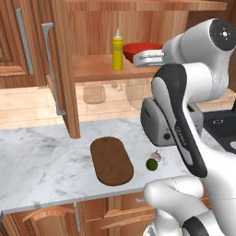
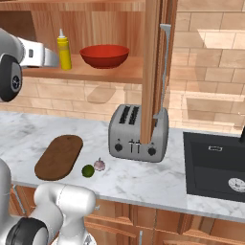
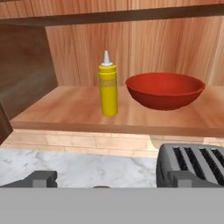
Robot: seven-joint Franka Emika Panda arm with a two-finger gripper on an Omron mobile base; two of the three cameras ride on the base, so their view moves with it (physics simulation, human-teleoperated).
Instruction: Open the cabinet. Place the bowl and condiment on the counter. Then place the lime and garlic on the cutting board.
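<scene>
Left base view: the cabinet point(image 1: 69, 69) stood open, its door swung edge-on toward the camera with the grey bar handle point(image 1: 51, 69) on its face. On the lower shelf the condiment point(image 1: 118, 50) stood upright, just beside the bowl point(image 1: 140, 50), whose right part was hidden behind the arm's white forearm. Below, on the counter point(image 1: 41, 156), the cutting board point(image 1: 111, 161) lay bare; the lime point(image 1: 151, 164) and the garlic point(image 1: 156, 156) sat touching each other just off its right end. The arm's links covered the rest of the counter to the right.

Right base view: what the arm hid on the other side was visible here. The whole bowl point(image 2: 104, 55) showed on the shelf, near the condiment point(image 2: 63, 50), and a silver toaster point(image 2: 138, 132) stood on the counter point(image 2: 158, 182) under the cabinet's right door point(image 2: 155, 72). A dark sink point(image 2: 215, 165) lay well to the right. The lime point(image 2: 88, 171) and garlic point(image 2: 99, 165) rested between the cutting board point(image 2: 59, 156) and the toaster.

Hand view: the camera faced the shelf level-on, with the condiment point(image 3: 108, 89) left of centre and the bowl point(image 3: 165, 89) to its right, not touching. The toaster's slots point(image 3: 192, 164) showed at lower right. The gripper point(image 3: 107, 181) was spread wide and held nothing; one fingertip point(image 3: 43, 178) rose at the lower left, short of the shelf.
</scene>
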